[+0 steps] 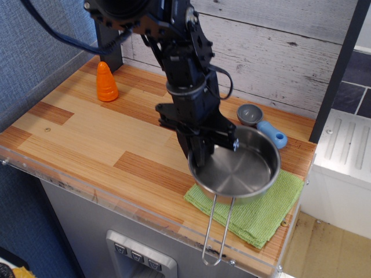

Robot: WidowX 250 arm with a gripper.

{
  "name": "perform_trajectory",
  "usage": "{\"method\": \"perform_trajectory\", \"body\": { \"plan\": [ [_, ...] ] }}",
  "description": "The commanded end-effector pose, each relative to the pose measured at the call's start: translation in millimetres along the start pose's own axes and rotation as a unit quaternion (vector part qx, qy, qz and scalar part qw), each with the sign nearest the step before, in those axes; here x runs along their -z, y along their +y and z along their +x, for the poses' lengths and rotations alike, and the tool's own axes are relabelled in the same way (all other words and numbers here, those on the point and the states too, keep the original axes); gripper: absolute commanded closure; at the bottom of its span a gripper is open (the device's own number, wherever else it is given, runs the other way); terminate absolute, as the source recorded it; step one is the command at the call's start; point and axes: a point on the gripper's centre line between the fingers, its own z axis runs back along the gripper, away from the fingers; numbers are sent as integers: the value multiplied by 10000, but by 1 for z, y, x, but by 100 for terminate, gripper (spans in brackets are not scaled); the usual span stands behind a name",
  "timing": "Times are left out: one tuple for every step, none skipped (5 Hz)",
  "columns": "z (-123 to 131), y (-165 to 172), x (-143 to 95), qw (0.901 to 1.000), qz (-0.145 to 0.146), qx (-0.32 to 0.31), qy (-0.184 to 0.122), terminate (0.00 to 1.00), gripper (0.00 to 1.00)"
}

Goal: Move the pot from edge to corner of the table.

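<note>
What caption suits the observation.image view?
Gripper clamps the steel pot's rim, lifting it tilted above the green cloth.

Wooden plank table [87, 139], orange cone [106, 82], blue-handled grey scoop [261, 123], green cloth [261, 211]
</note>
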Motion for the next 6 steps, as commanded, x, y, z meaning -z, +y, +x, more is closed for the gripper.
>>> {"method": "perform_trajectory", "body": {
  "plan": [
    [33,16,-45,9907,94,-976,-941,0,100],
    [44,22,-55,9829,157,-1423,-1158,0,100],
    [44,33,-62,9661,376,-2147,-1382,0,100],
    [39,42,-66,9403,654,-2960,-1547,0,100],
    [35,51,-69,9119,946,-3665,-1583,0,100],
    [27,62,-63,8865,1100,-4215,-1562,0,100]
  ]
}}
